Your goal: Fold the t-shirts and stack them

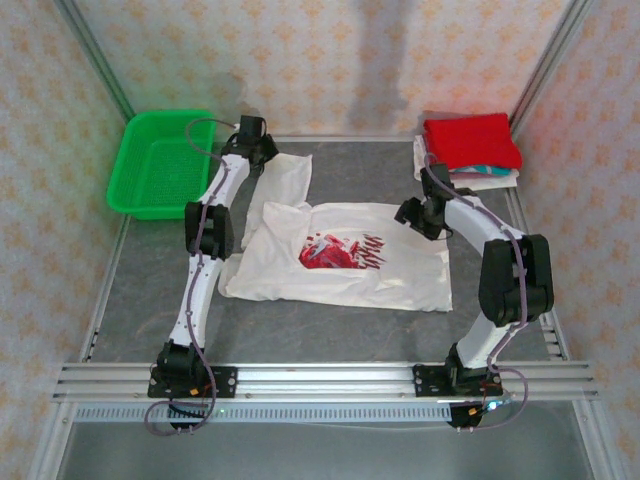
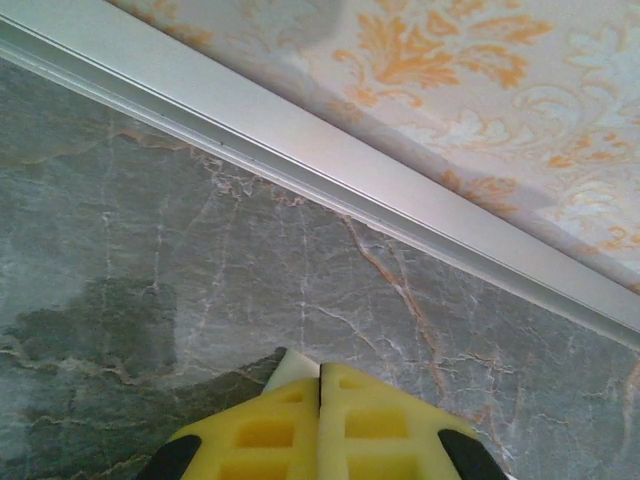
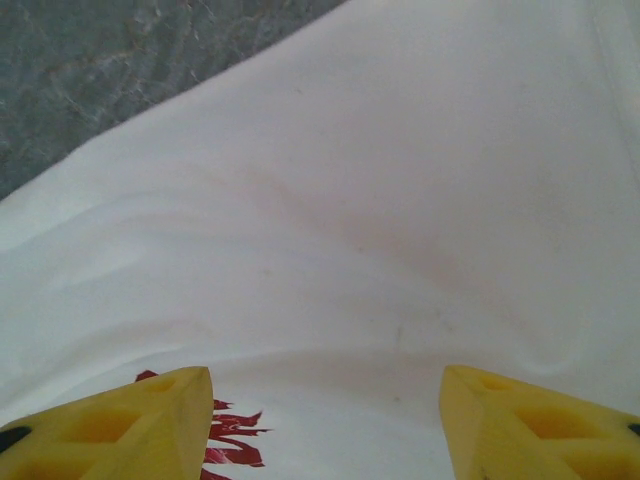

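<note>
A cream-white t-shirt (image 1: 400,280) with a red splatter graphic (image 1: 338,251) lies spread on the grey table, one part reaching back toward the far edge. My left gripper (image 1: 262,152) is at that far part. In the left wrist view its yellow fingers (image 2: 380,420) are pressed together with a white corner of cloth (image 2: 290,370) sticking out between them. My right gripper (image 1: 408,213) hovers over the shirt's right side, and its jaws (image 3: 325,385) stand wide apart above white cloth (image 3: 380,200) beside the graphic (image 3: 228,440). A folded stack with a red t-shirt (image 1: 470,140) on top sits at the back right.
A green mesh basket (image 1: 160,160) stands at the back left corner. A metal rail (image 2: 330,170) runs along the table's far edge under the patterned wall. Another rail (image 1: 320,378) carrying both arm bases crosses the near edge.
</note>
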